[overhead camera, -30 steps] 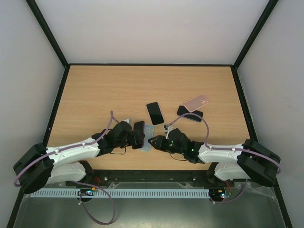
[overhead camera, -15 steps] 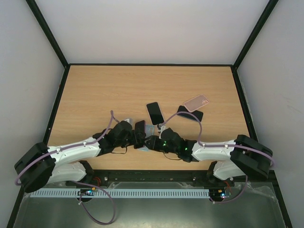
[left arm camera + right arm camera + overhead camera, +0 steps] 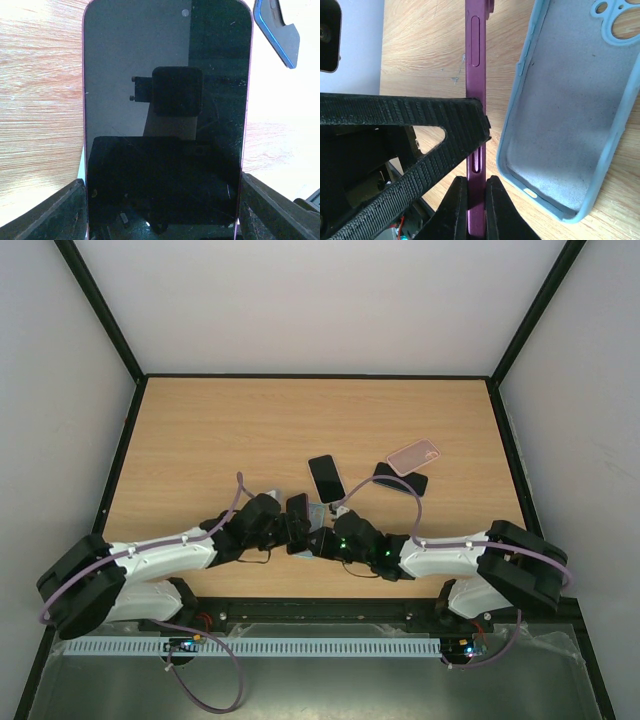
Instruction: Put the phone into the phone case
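Note:
The phone, purple-rimmed with a dark screen, is held tilted just above the table, its long sides between my left gripper's fingers. In the top view the phone sits between both arms, the left gripper on its left side. My right gripper is shut on the phone's thin purple edge, its two tips pressing either face; in the top view the right gripper meets the phone from the right. The light blue phone case lies open side up on the table, right beside the phone.
A second black phone lies flat behind the grippers. A pink case rests partly on another dark phone at the right. Black frame rails border the table.
My right arm moved left to the phone, and its jaws shut on the phone's edge. The left gripper kept holding the phone, hardly moving.

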You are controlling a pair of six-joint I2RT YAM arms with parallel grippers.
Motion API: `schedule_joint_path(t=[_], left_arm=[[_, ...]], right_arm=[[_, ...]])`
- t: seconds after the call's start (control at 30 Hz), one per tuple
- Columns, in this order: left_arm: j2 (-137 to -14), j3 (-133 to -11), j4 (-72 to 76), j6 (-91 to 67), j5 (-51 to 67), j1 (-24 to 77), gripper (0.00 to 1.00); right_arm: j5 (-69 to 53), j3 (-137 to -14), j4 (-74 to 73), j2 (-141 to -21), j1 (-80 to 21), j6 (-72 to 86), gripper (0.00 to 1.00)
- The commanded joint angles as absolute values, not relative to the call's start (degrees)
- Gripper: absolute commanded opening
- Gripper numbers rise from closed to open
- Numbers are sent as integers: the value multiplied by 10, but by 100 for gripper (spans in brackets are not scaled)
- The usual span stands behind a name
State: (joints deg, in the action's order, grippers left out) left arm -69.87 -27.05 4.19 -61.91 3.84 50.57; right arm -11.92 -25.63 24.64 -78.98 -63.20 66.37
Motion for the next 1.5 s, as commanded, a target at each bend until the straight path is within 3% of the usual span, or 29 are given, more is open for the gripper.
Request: schedule_joint_path(t=[0.0, 0.2, 0.3, 0.77, 1.47], left_arm=[[-687, -279, 81, -631, 62, 509, 72], [-650, -279, 43, -621, 27, 508, 95], [-631, -279, 9, -614, -9, 508, 99], [-666, -252, 29, -594, -24, 491, 98], [-761, -203, 179, -621, 47, 489, 78]], right_arm=[[-105, -249, 271, -787, -636, 656, 2], [-90, -232, 254, -766, -637, 659, 2], [-79, -229, 233, -752, -636, 662, 2], [-88, -244, 183, -729, -620, 711, 2], [-165, -247, 241, -797, -583, 686, 2]])
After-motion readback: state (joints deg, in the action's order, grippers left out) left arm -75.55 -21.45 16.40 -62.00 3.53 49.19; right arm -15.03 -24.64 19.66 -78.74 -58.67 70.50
